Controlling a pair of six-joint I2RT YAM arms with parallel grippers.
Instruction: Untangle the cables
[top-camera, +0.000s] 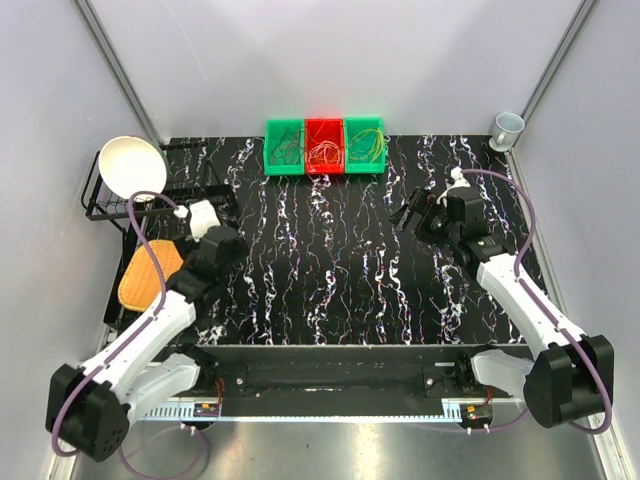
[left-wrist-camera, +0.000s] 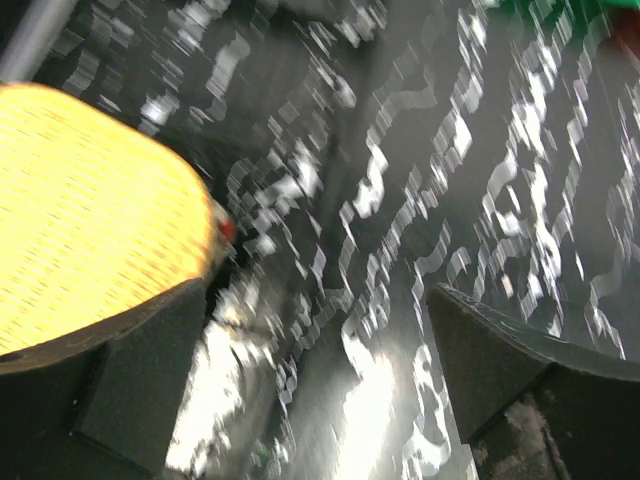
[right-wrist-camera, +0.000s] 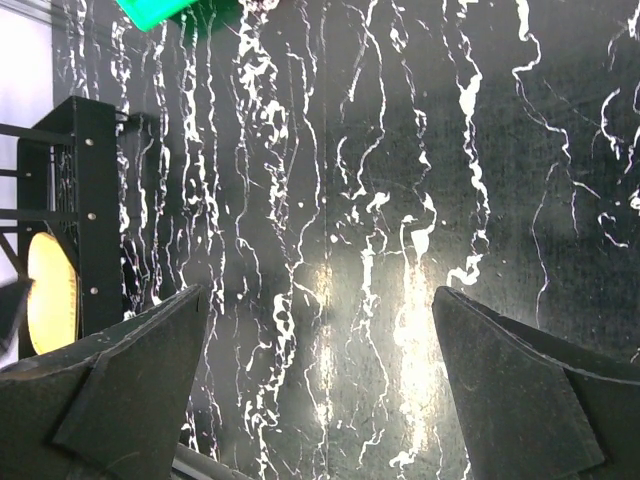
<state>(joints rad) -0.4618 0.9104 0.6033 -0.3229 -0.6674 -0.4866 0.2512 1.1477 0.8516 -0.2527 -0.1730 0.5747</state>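
The thin, curly wire cables (top-camera: 325, 152) of several colours lie in the green and red plastic bins (top-camera: 284, 171) at the far edge of the black marbled desk (top-camera: 330, 285), well apart from the left hand (left-wrist-camera: 315, 340) and the right hand (right-wrist-camera: 318, 330), which both stand wide and empty. I think such fine loops can slip out of a closing hand, or one pull may drag a whole bundle over a bin's rim.

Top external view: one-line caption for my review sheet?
Cables lie in three bins at the far edge of the mat; left gripper and right gripper open and empty above it.
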